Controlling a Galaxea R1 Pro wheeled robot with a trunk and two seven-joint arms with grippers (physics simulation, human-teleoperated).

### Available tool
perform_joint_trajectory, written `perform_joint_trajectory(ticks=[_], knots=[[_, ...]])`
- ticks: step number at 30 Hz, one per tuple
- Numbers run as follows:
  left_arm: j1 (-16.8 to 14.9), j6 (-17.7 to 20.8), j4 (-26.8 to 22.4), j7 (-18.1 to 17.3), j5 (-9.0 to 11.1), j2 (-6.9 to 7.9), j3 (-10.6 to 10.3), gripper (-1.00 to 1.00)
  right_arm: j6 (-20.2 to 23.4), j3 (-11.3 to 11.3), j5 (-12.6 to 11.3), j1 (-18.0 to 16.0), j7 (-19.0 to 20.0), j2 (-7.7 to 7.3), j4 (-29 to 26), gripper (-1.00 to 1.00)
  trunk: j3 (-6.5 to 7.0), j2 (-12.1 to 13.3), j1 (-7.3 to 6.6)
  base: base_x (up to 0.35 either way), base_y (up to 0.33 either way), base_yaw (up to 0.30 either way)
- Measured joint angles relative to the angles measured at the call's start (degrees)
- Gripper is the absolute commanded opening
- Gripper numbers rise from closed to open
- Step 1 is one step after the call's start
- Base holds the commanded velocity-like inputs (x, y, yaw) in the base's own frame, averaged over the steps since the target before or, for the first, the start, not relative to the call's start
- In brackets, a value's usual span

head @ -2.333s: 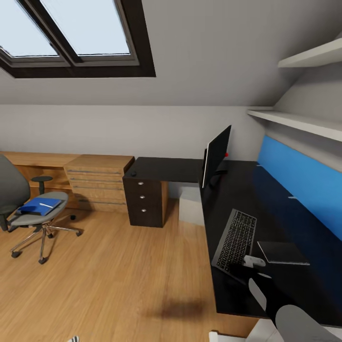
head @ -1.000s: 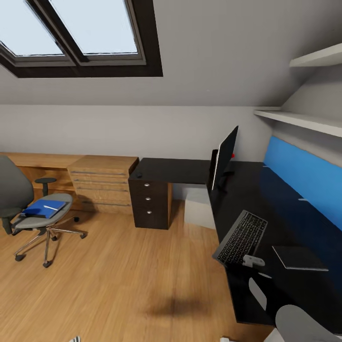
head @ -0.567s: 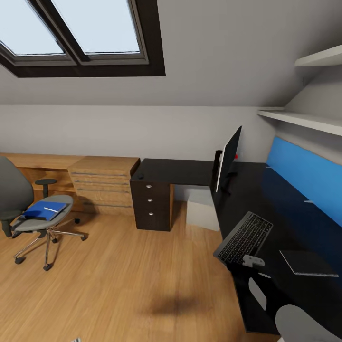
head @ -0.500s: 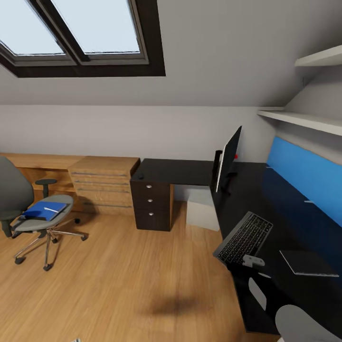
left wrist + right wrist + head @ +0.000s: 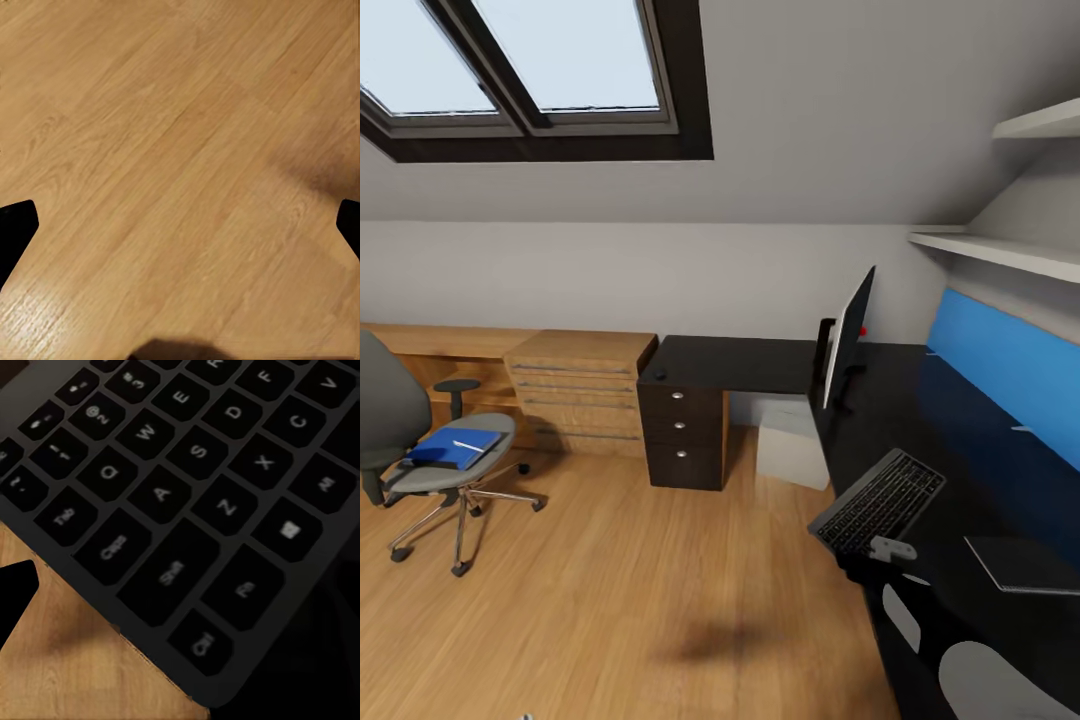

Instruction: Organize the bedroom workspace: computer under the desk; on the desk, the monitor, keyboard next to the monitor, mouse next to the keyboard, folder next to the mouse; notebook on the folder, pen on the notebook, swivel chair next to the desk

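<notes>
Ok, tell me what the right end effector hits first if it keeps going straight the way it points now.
Most likely the keyboard: the right wrist view looks straight at its keys, near the corner that juts past the desk edge over the wooden floor. Depth is unclear, so how close it is cannot be told.

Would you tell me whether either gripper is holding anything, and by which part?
The right gripper appears to hold the keyboard by its near corner; the left gripper holds nothing.

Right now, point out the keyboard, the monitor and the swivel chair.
keyboard (image 5: pixel 880 500), head view, middle of its keys.
monitor (image 5: pixel 848 335), head view, its thin screen edge.
swivel chair (image 5: pixel 482 452), head view, bare seat cushion.
</notes>
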Motion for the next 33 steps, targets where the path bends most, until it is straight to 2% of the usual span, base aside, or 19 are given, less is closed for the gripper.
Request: perform_joint_trajectory(ticks=[15, 33], knots=[[0.0, -0.2, 0.0, 0.0, 0.0, -0.01, -0.2, 1.0, 0.0, 0.0, 0.0, 0.0, 0.0, 0.0, 0.0, 1.0, 0.0, 0.0, 0.0, 0.003, 0.072, 0.0], [0.0, -0.1, 0.0, 0.0, 0.0, -0.01, -0.2, 1.0, 0.0, 0.0, 0.0, 0.0, 0.0, -0.08, 0.0, 1.0, 0.0, 0.0, -0.02, 0.131, 0.102, 0.0]])
